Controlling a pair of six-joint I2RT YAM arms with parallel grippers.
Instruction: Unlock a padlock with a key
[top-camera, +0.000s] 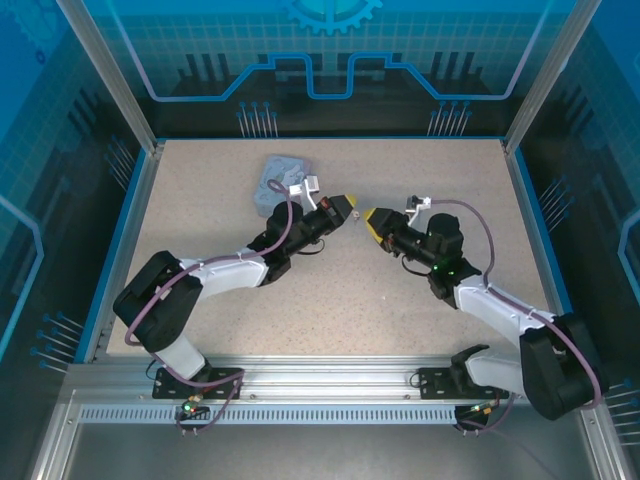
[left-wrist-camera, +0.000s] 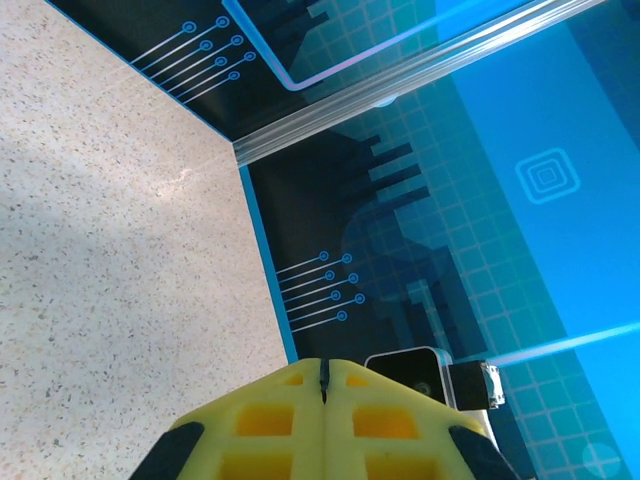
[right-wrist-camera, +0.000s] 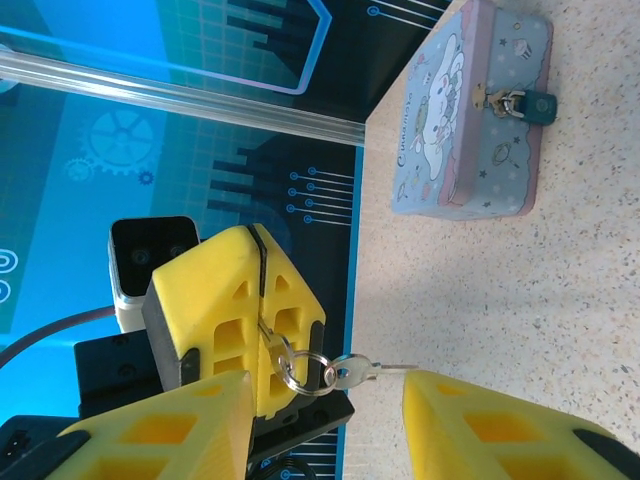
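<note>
Key (right-wrist-camera: 352, 373) sticks out on its ring (right-wrist-camera: 300, 370), whose other key the left jaws pinch tight, likely offering it for handover. The right jaws stand spread either side of the key, not touching. Both arms angle inward, tips facing over the desk (top-camera: 400, 290); padlock (right-wrist-camera: 530, 103) hangs on the box (right-wrist-camera: 455, 130), well apart.

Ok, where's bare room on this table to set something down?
Bare tabletop lies far right beyond the right arm, near-middle between it and the left arm up to the front rail, and far left of the patterned box. Crowded: centre, where left gripper and right gripper nearly meet.
</note>
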